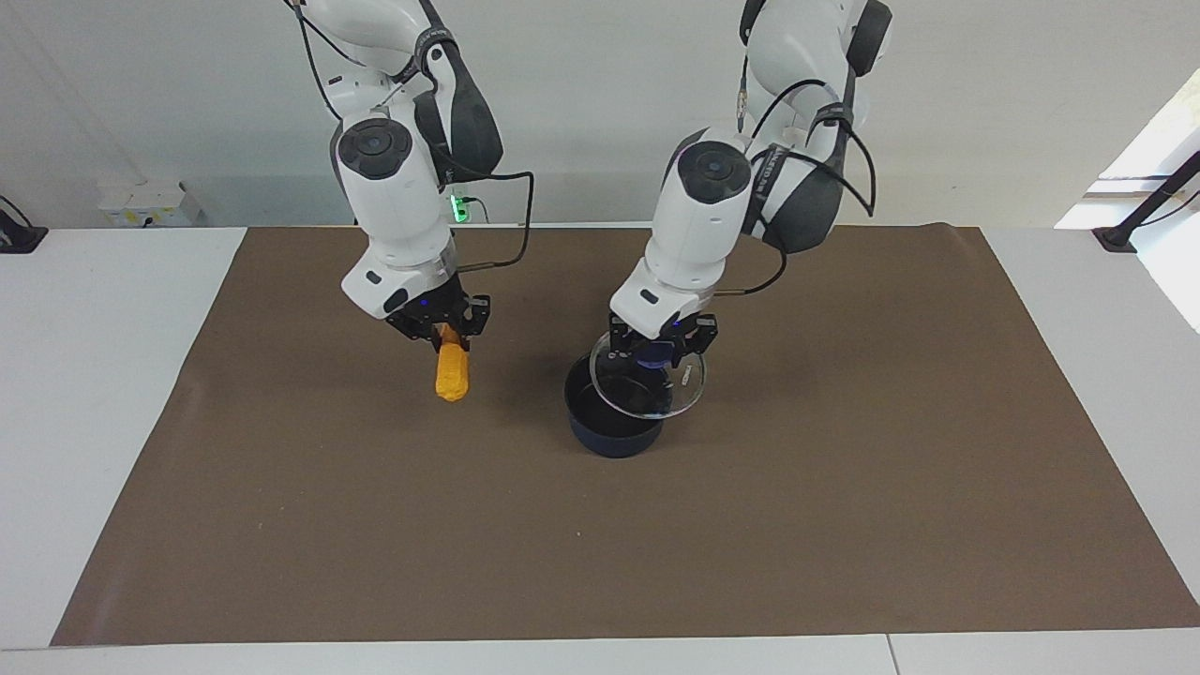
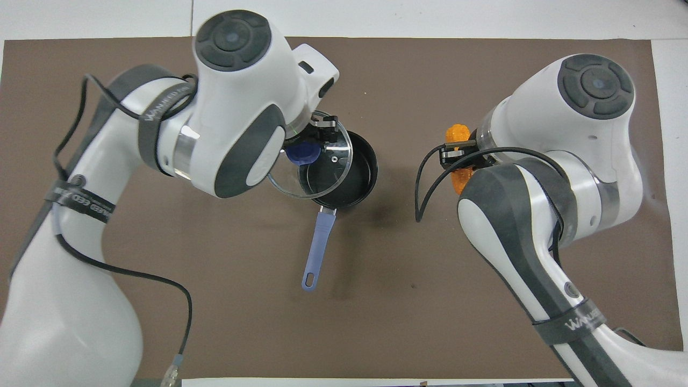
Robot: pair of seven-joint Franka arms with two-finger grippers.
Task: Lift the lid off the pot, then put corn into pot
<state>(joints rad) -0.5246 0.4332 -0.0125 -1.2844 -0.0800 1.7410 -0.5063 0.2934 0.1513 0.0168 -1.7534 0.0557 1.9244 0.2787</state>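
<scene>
The dark navy pot (image 1: 614,424) stands on the brown mat near the middle of the table, its blue-purple handle (image 2: 316,250) pointing toward the robots. My left gripper (image 1: 661,354) is shut on the blue knob (image 2: 302,152) of the glass lid (image 1: 649,384) and holds the lid raised and tilted over the pot, shifted toward the left arm's end; the overhead view shows the lid (image 2: 314,172) over part of the pot (image 2: 355,174). My right gripper (image 1: 448,334) is shut on the orange corn (image 1: 453,372), which hangs in the air over the mat beside the pot, toward the right arm's end, and shows in the overhead view (image 2: 458,156).
The brown mat (image 1: 844,487) covers most of the white table (image 1: 94,375). A small white box (image 1: 150,204) sits at the table's edge near the robots, at the right arm's end. A black clamp arm (image 1: 1148,211) stands at the left arm's end.
</scene>
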